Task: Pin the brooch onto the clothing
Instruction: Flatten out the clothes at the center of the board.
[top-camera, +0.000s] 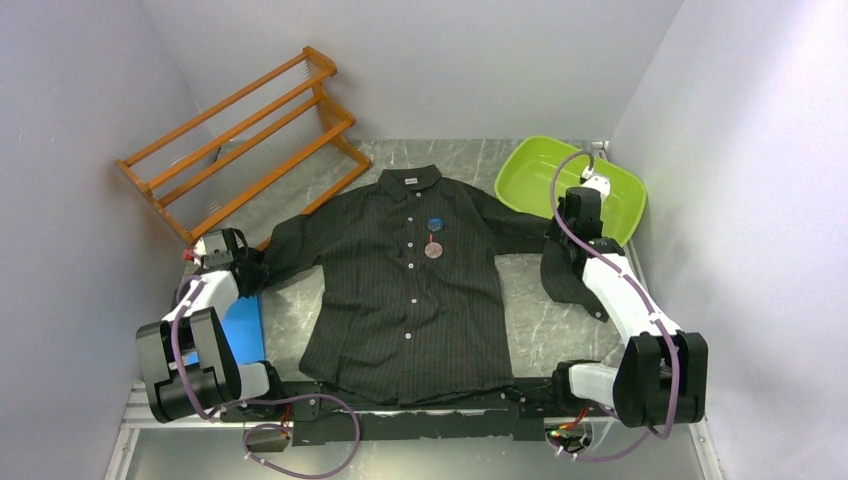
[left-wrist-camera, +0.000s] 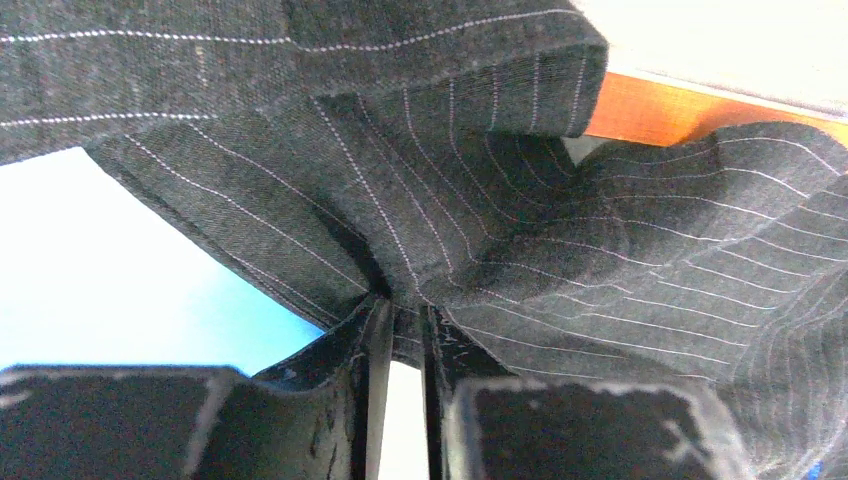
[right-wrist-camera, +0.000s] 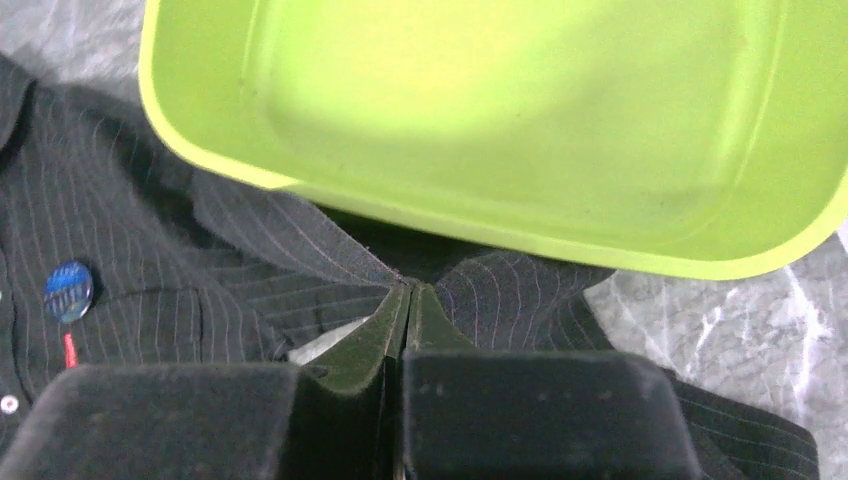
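As shirt lies spread, left claw, right claw pinching its sleeves

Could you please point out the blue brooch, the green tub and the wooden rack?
blue brooch (top-camera: 434, 224), top view, its round face.
green tub (top-camera: 528, 182), top view, bare inner floor.
wooden rack (top-camera: 322, 65), top view, upper right end post.

- The left gripper held its jaws nearly together, nipping a fold of the pinstriped shirt;
- a blue surface lay at left; orange wood showed far right.
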